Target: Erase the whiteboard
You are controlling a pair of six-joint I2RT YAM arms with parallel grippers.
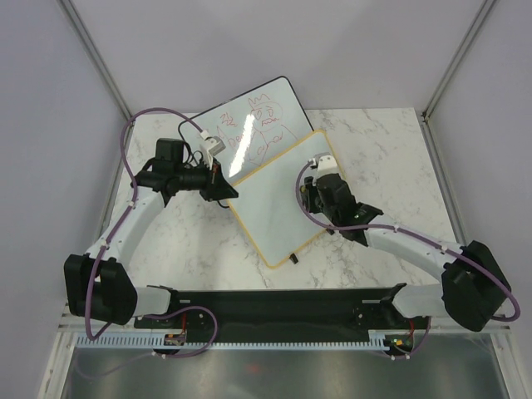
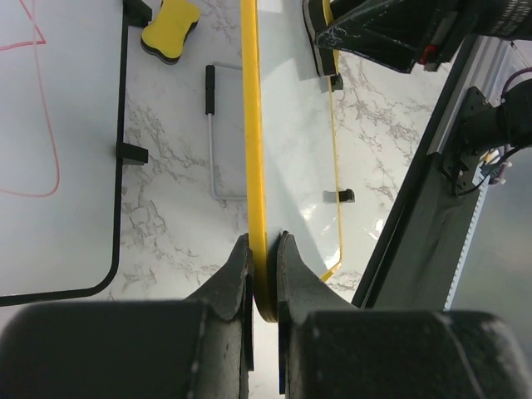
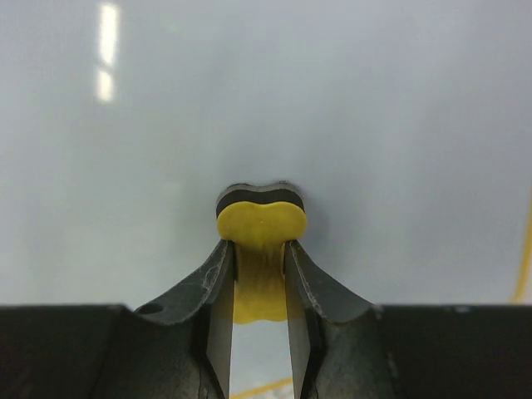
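Note:
The yellow-framed whiteboard [image 1: 278, 212] lies slanted at the table's middle, its white face blank where it shows. My left gripper [image 1: 224, 189] is shut on its left frame edge; in the left wrist view the yellow frame [image 2: 252, 125] runs straight into the closed jaws [image 2: 264, 253]. My right gripper [image 1: 319, 179] is over the board's far right part, shut on a yellow eraser [image 3: 262, 218]. The eraser's black felt presses against the board's face [image 3: 349, 100]. Two small black clips show on the board's near edge.
A larger black-framed whiteboard [image 1: 253, 120] with red scribbles lies behind, partly under the yellow one. A second yellow eraser [image 2: 170, 29] and a bent wire stand [image 2: 212, 141] lie on the marble table [image 1: 374, 141] between the boards. Grey walls close in the table.

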